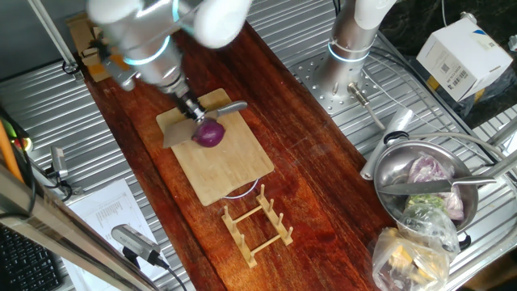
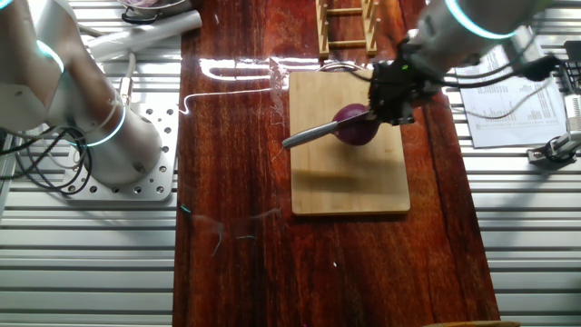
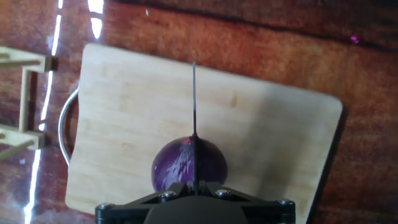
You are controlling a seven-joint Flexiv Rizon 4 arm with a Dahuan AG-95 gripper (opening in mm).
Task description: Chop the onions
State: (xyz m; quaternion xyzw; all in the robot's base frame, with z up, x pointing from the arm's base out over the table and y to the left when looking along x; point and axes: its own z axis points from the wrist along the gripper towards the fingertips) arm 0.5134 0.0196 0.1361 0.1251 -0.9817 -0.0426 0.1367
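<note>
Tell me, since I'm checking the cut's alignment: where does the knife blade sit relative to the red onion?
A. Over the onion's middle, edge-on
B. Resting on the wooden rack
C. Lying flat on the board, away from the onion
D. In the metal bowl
A: in the hand view the knife blade runs edge-on across the middle of the red onion on the bamboo board, held by the end effector.
</note>
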